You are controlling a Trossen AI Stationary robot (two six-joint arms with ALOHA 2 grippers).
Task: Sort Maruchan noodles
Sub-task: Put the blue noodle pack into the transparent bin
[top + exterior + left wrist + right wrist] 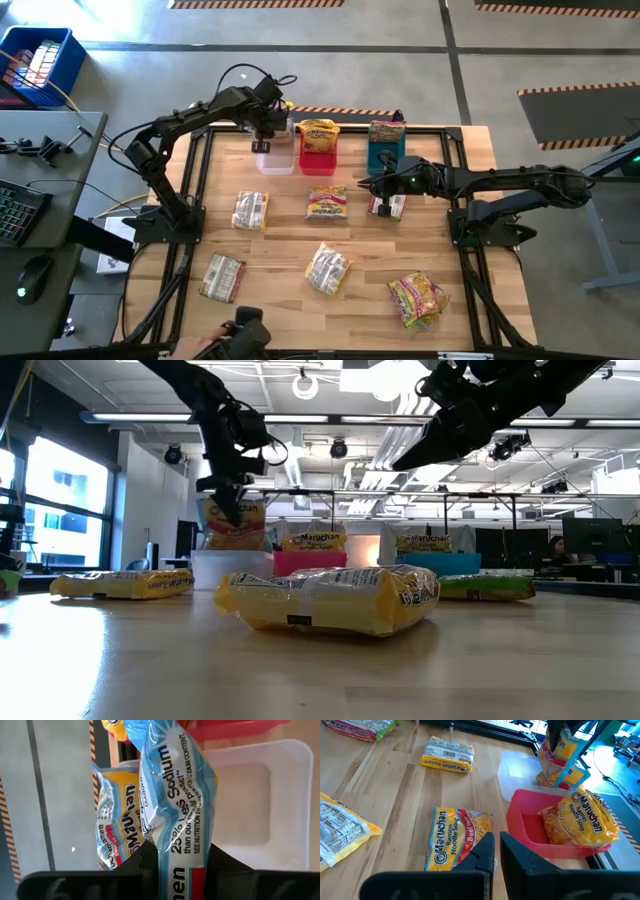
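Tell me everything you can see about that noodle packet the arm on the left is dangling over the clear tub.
The Maruchan ramen packet is crinkly glossy plastic, pale blue and yellow, printed "25% Less Sodium". It hangs roughly upright, pinched at one end by the left gripper, over the clear bin at the table's far edge. Another packet seems to stand in that bin just beside it; whether the two touch is unclear. The red bin sits next door.

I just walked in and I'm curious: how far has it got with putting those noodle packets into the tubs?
About a third done. The red bin and teal bin each hold a packet, and the clear bin has one. The left end effector holds a blue-striped packet over that clear bin. The right end effector, shut and empty, hovers near a table packet. At least seven packets remain on the table.
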